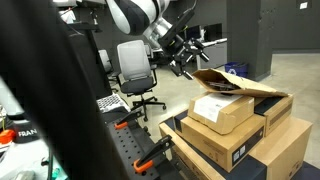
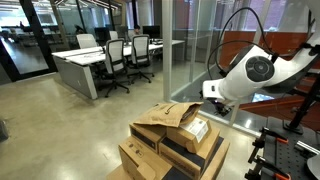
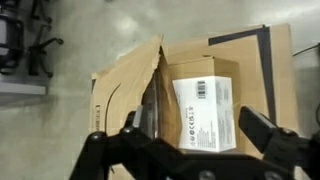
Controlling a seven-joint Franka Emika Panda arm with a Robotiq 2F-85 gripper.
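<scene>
The cardboard stack (image 1: pixel 248 148) is the biggest thing under my arm (image 2: pixel 255 72). I count at least four cartons in it in both exterior views, though the lower ones overlap and I can't settle the total. One paper mailer bag (image 3: pixel 122 88) lies at the top with its mouth thrown open and creased. Just beside it, touching it and lying flat on the carton below, is the single labelled box (image 3: pixel 195 70), which carries one white label (image 3: pixel 205 115). In the wrist view that box sits directly below my claw (image 3: pixel 172 138). The claw hangs above it, fingers (image 3: pixel 262 130) spread wide with nothing between them and touching nothing. My judgement is that I'm lined up over the box and no more. No contact is made, nothing is gripped or lifted, and the descent and closing are all left. Behind the stack, an exterior view shows several office chairs (image 1: pixel 135 68).
</scene>
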